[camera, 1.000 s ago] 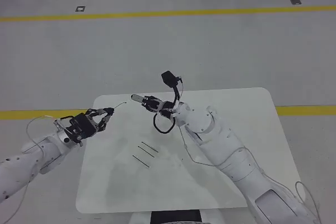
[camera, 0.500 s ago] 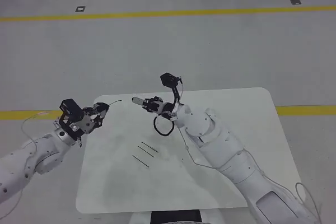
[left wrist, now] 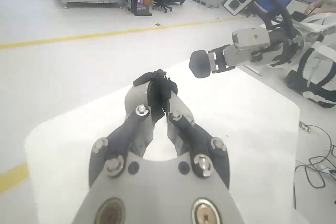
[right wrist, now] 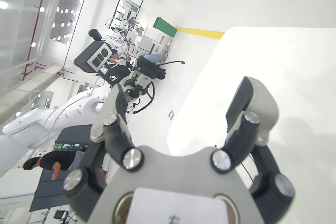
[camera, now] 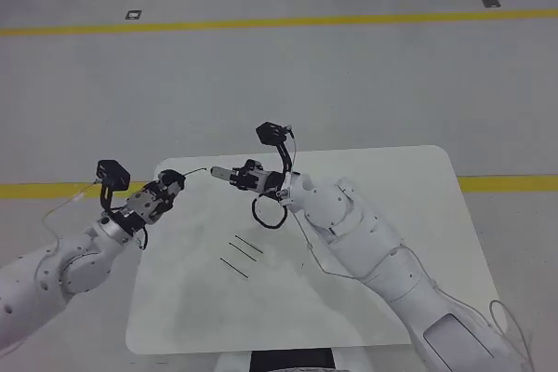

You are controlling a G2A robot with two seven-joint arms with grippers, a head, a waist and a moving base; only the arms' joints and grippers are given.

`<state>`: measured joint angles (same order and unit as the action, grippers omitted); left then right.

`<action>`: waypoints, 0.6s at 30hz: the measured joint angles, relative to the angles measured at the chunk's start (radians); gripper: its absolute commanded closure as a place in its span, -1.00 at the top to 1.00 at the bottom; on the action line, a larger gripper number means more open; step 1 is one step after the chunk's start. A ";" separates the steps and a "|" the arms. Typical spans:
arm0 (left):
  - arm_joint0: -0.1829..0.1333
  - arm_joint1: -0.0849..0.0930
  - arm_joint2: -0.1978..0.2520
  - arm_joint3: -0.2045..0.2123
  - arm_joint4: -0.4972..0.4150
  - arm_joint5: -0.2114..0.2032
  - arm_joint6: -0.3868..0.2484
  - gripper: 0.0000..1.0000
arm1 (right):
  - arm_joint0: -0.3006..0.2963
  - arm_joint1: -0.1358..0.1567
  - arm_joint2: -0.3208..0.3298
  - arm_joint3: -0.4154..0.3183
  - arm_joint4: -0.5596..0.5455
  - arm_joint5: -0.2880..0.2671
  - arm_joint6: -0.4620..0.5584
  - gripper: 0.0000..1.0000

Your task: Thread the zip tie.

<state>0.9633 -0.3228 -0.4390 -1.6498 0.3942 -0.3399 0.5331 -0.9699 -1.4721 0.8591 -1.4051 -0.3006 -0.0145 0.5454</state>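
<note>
One white desk with rounded corners (camera: 400, 232) spreads beneath both arms. Over its far left corner I have the left end effector (camera: 172, 180) clamped shut on a thin black plastic zip tie (camera: 197, 172). The tie's head end sticks out past the fingertips toward the right end effector (camera: 225, 174), which faces it from close by, with a small gap between the tie's head and its fingers. On the left wrist camera the tie (left wrist: 160, 76) sits pinched between the closed fingertips of the left end effector (left wrist: 157, 93), and the right end effector (left wrist: 200, 67) hangs just beyond them. On the right wrist camera, that end effector (right wrist: 181, 101) stands wide open with nothing between its pads. Three loose black zip ties (camera: 241, 254) lie flat on the desk, nearer the robot than both end effectors, roughly parallel and apart from one another.
</note>
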 measured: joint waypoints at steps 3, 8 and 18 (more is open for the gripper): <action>0.000 0.000 0.000 0.000 0.002 0.000 0.000 -1.00 | 0.000 0.000 0.000 0.000 -0.001 0.000 0.000 1.00; 0.014 -0.011 -0.004 -0.011 -0.149 0.000 -0.061 -1.00 | -0.013 0.001 0.005 0.003 -0.001 -0.007 -0.011 1.00; 0.022 -0.022 -0.059 -0.063 -0.635 0.000 -0.396 -1.00 | -0.004 0.002 0.021 0.053 0.028 -0.051 0.028 1.00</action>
<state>0.9855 -0.3444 -0.4976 -1.7133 -0.2409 -0.3400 0.1368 -0.9742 -1.4696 0.8802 -1.3525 -0.2724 -0.0654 0.5734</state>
